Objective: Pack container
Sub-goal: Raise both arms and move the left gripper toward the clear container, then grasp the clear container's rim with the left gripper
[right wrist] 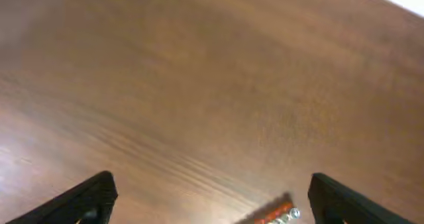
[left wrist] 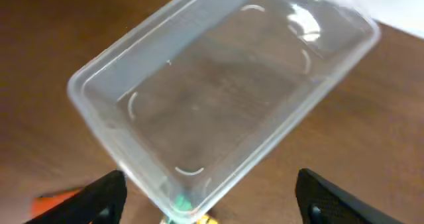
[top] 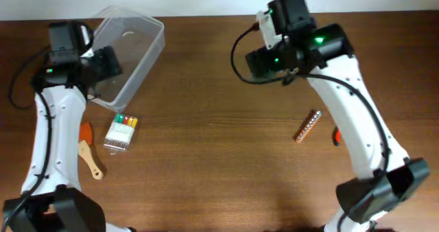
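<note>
Just ahead of the wide-spread left jaws lies the container (left wrist: 218, 98), ungripped; right jaws wide too.

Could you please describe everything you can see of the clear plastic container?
The container is a clear, colourless plastic tub, rectangular with rounded corners and a raised rim. It sits upright, open and empty, skewed on the brown table at its far left. The open left gripper is at one corner; whether it touches is unclear.
</note>
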{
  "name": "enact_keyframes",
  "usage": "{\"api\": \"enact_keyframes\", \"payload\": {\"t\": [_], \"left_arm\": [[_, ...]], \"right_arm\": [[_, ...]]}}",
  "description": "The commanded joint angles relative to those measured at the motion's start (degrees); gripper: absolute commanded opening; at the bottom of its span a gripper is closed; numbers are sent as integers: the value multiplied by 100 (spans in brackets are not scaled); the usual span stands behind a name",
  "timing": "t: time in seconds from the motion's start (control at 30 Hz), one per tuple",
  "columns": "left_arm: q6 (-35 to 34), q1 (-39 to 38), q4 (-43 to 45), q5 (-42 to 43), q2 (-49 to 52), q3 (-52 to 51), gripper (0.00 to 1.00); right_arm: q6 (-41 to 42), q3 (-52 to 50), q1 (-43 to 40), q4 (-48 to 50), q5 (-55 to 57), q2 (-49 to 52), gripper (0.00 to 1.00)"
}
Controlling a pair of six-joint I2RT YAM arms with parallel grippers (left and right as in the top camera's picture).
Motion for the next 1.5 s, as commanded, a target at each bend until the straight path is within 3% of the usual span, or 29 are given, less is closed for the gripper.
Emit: {"api": "enact_keyframes", "payload": {"t": [0.0, 0.13, 0.17, 0.2, 0.23, 0.27, 0.47, 0.77, 1.3, 1.4, 1.47], "left_arm": [[-922, 247, -149, 105, 42, 63, 57], [-1462, 446, -291, 109, 243, 63, 29], [-1534, 479, -328, 125, 293, 63, 28], [-1576, 570, -413, 219, 452, 63, 29], [-1578, 643, -476, 282, 584, 63, 47], [-1578, 717, -542, 369, 719, 63, 49], [-1923, 1036, -833, 621, 1296, 63, 53], [-2055, 1054, -385, 791, 1390, 63, 54], [-2446, 1054, -212, 1178, 1880, 63, 49], [-2446, 1054, -199, 1169, 1882, 63, 28], [-2444, 1054, -201, 1156, 1882, 63, 28]], "right_arm": [[-42, 114, 4, -129, 173, 125, 85], [-42, 116, 4, -149, 173, 127, 80], [-42, 116, 4, -164, 173, 127, 80], [-42, 114, 4, -208, 173, 127, 80], [-42, 114, 4, -210, 175, 127, 80], [-42, 114, -4, -208, 177, 127, 81], [-39, 114, -199, -284, 170, 127, 86], [-37, 114, -367, -396, 149, 127, 87], [-37, 114, -367, -525, 149, 127, 88], [-37, 114, -367, -542, 149, 127, 88], [-37, 114, -367, -546, 149, 127, 88]]}}
